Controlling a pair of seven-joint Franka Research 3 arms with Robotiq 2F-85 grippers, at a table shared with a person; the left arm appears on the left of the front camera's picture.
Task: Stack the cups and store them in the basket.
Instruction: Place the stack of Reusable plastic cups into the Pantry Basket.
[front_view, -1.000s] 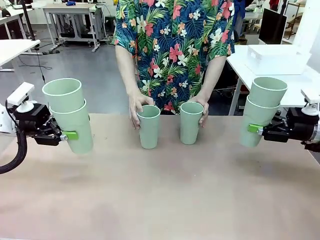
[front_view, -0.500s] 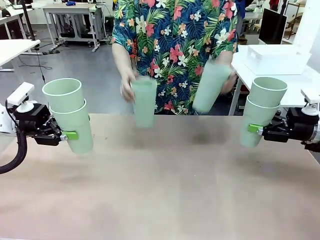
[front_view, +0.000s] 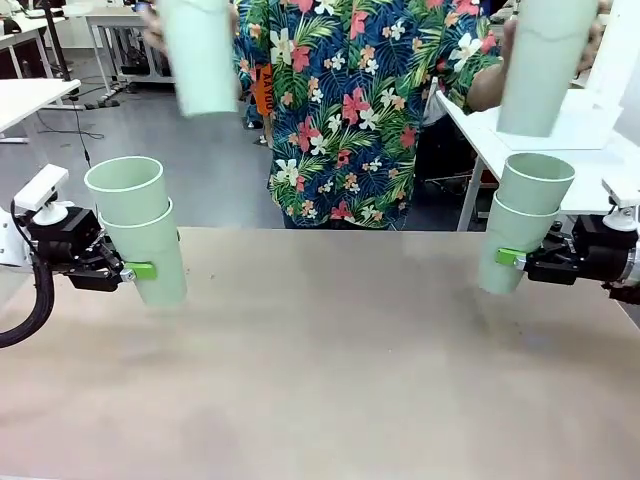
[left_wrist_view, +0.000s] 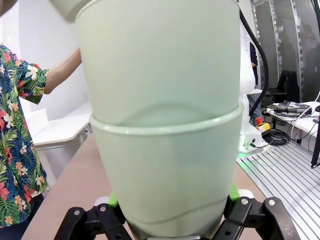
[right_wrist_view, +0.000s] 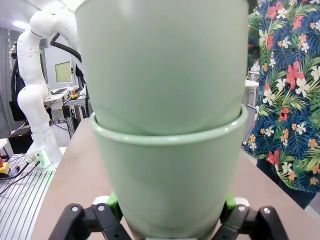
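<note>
My left gripper (front_view: 148, 272) is shut on the lower cup of a two-cup stack (front_view: 140, 230), held upright at the table's left edge. In the left wrist view the same stack (left_wrist_view: 165, 125) stands between the fingers of my left gripper (left_wrist_view: 172, 222). My right gripper (front_view: 506, 262) is shut on another two-cup stack (front_view: 525, 220) at the right edge. That stack (right_wrist_view: 167, 125) is also in the right wrist view. The person holds one cup (front_view: 200, 55) high above the left stack and another cup (front_view: 545, 65) above the right stack. The white basket (front_view: 590, 125) sits on a side table.
The brown table (front_view: 330, 360) stretches between my two arms. The person in a flowered shirt (front_view: 350, 110) stands at its far side, arms spread wide. A white side table (front_view: 600, 165) stands at the back right and another white table (front_view: 25, 95) at the back left.
The person has lifted the two cups off the table's far edge and raised them up and outward, one over each held stack. Neither arm has moved.
</note>
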